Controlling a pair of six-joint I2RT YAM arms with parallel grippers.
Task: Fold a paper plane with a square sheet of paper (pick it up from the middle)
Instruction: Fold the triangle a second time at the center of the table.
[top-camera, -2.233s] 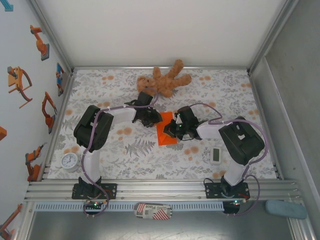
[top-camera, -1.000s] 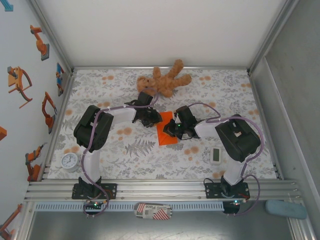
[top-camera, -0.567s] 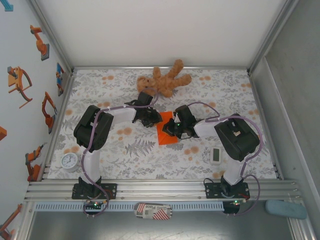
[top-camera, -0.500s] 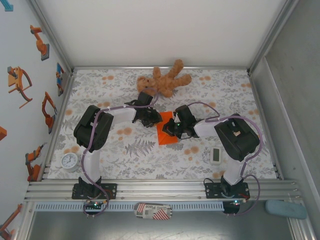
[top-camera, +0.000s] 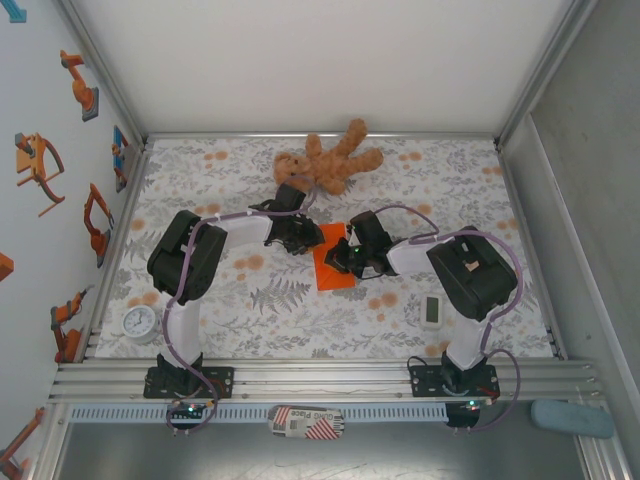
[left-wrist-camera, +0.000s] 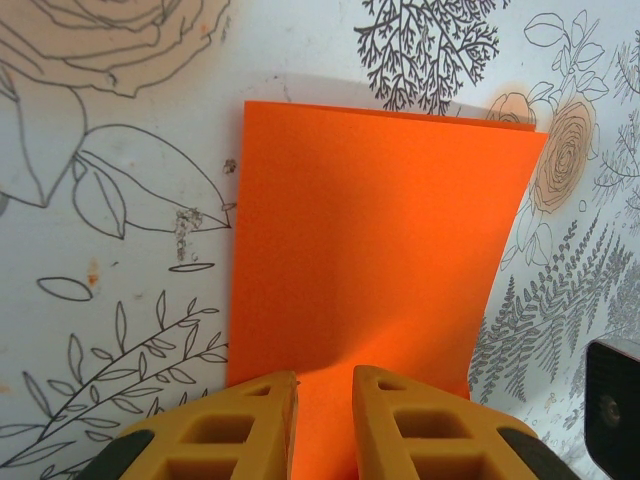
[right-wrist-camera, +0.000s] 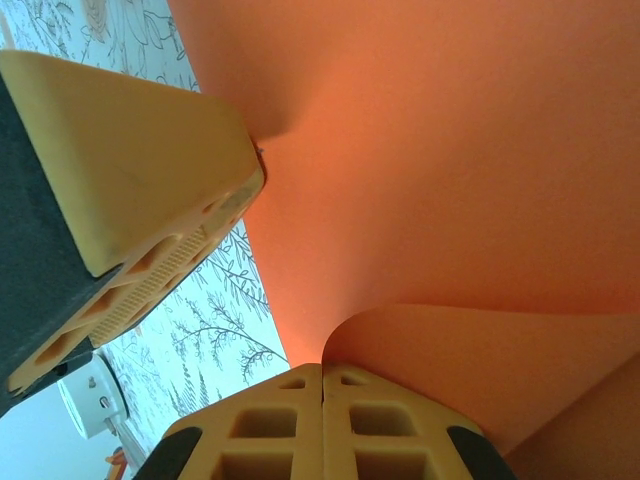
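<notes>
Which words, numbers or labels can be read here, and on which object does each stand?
Striped box: print too blurred to read.
Round dial: markings too small.
White gadget: screen too small.
Orange paper: no text.

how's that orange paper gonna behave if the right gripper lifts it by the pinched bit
Probably floppy: the orange paper curls into a soft loop where the right gripper pinches it. Likely light and easily creased: it seems to pucker where the left gripper presses on it.
</notes>
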